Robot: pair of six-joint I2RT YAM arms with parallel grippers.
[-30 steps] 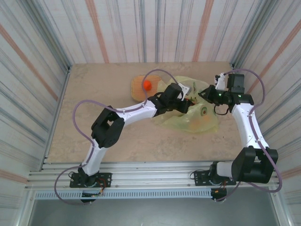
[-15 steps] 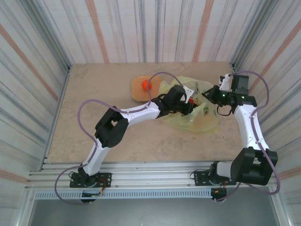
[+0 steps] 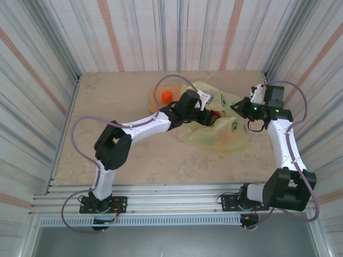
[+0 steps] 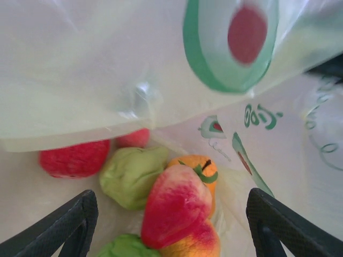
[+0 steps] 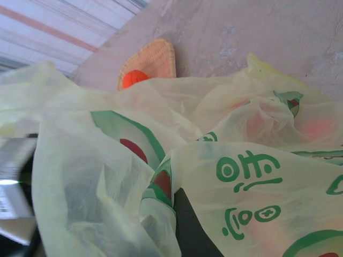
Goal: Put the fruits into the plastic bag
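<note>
**One orange to go, bag mouth held up**

At the back of the table (image 3: 107,107), left of the bag (image 3: 228,134), a single orange (image 3: 166,96) sits on the tray (image 3: 156,108), not yet bagged. Just right of it, the left claw (image 3: 210,114) reaches into the bag's mouth. In its wrist view the jaws stand wide apart with nothing between them. It hovers above the fruits (image 4: 177,206) already inside: a red one, two green ones, an orange one and a red-and-pink one on top, all huddled on the bag's floor.

The bag lies crumpled right of centre, its upper film sagging over the left claw. At the bag's right rim the right claw (image 3: 236,107) is closed and appears to pinch the film, keeping that edge raised. Its wrist view sits close against crinkled plastic, so the exact bite is hard to make out.

The orange looks firm, smooth and light, and it is likely to roll if nudged. The sound hold is from above, with a jaw on either side of its widest part, well clear of the tray's shallow rim. The bag is thin, limp and slippery and would likely collapse shut if let go. It is best held at the rim or a handle loop with only a gentle pull, since the film could slip out or tear
</note>
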